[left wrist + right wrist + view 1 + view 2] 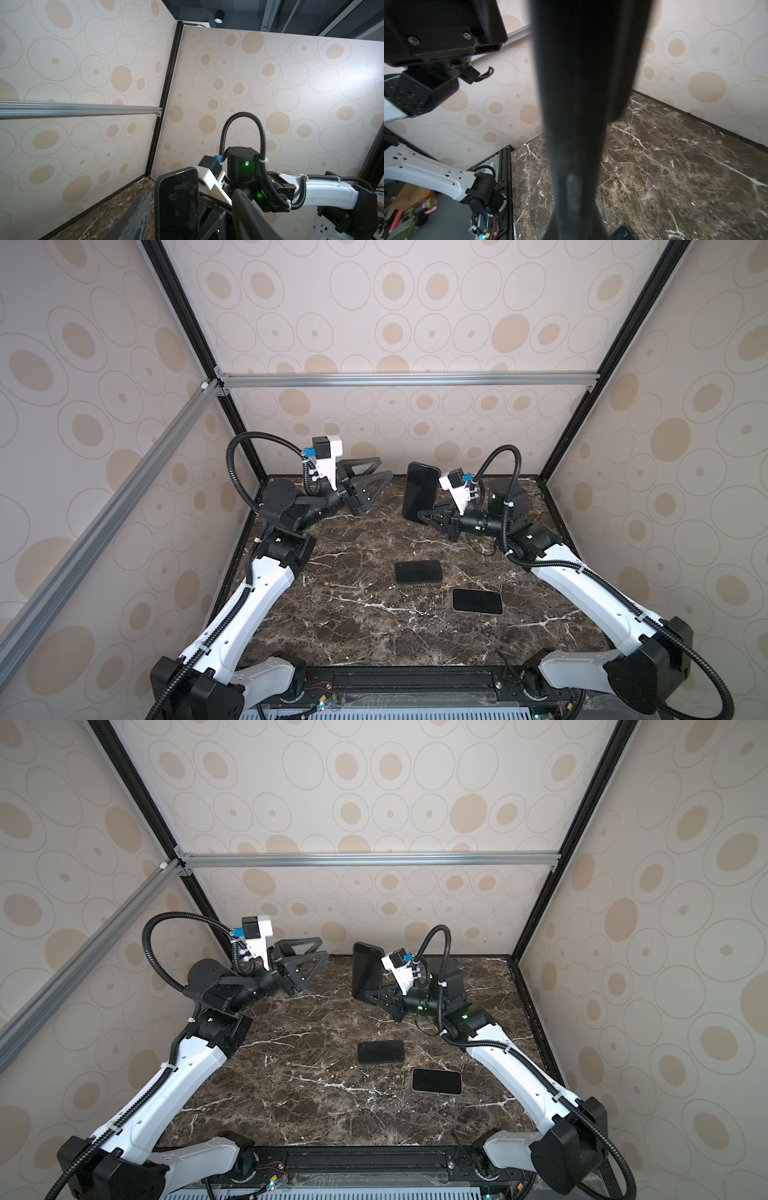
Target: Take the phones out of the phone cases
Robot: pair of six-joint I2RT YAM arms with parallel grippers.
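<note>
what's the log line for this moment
right gripper shut on upright phone | left gripper open, apart | two other phones flat on table

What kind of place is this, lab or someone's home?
Most likely a robot test cell, not a home: an aluminium frame holding printed wall panels, a marble-look tabletop, and a left arm and right arm mounted at its front edge.

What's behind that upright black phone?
Seen from the left wrist, the upright black phone has the right arm's white camera bracket behind it. Its rear face is hidden.
</note>
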